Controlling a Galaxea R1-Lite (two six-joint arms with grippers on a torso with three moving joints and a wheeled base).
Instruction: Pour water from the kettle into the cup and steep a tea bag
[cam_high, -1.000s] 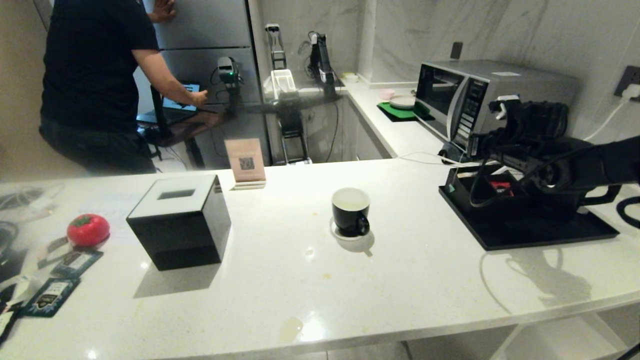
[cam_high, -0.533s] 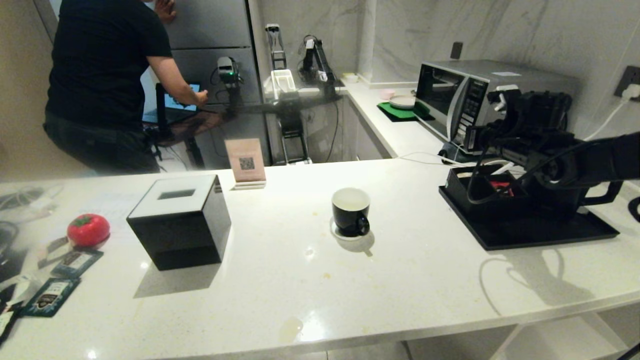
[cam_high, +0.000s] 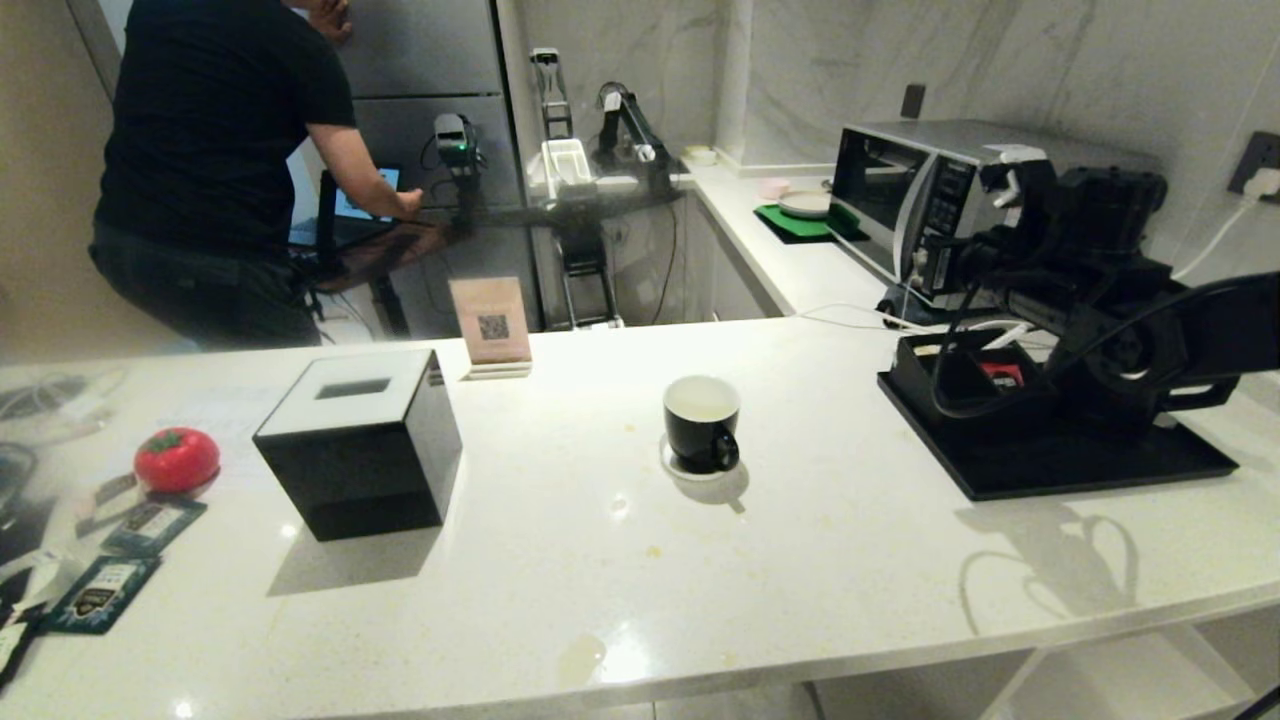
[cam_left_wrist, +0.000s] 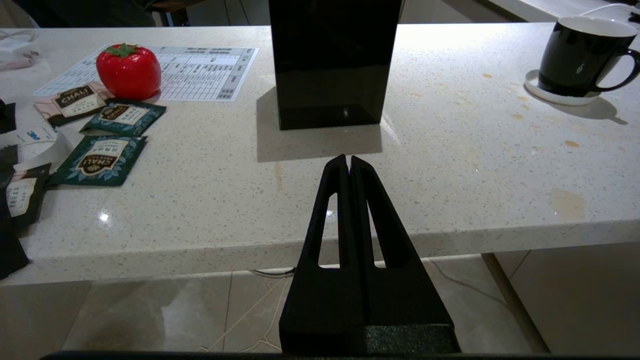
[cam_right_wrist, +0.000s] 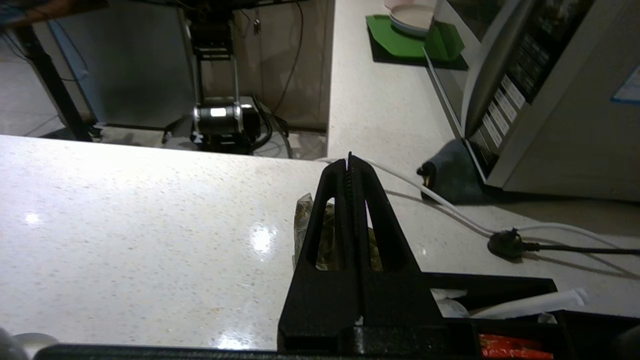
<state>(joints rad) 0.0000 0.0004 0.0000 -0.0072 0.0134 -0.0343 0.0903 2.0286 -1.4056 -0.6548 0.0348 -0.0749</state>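
A: White stone counter (cam_high: 600, 560). The cup (cam_high: 701, 422) sits mid-counter on a small white coaster (cam_high: 672, 466), handle toward the near edge. Inside looks pale; can't tell if there's water in it.

B: Kettle?

A: Can't pick it out. The right arm hangs over the black tray (cam_high: 1050, 465) at the counter's right end and hides what's behind it. Only a black handle-like loop (cam_high: 1205, 392) shows past the arm. Could be the kettle's, not sure.

B: Tools?

A: Right tool (cam_right_wrist: 349, 165): fingers pressed together, a thin bit of a see-through pouch between them, above the tray's far edge. Left tool (cam_left_wrist: 347, 162): also together, empty, parked off the near edge.

B: Step in hand?

A: My read: the right arm is lifting the pouch, likely the tea bag. To do it well, keep the fingers shut and keep clear of the white cable (cam_right_wrist: 440, 202).

B: What do the views add?

A: Right wrist view shows a see-through pouch (cam_right_wrist: 304, 225) hanging from the right tool, possibly the tea bag, hidden in the head view. Left wrist view shows teal packets (cam_left_wrist: 100, 160) and a red tomato-shaped thing (cam_left_wrist: 128, 71) near the left end, plus a black box (cam_left_wrist: 332, 60).
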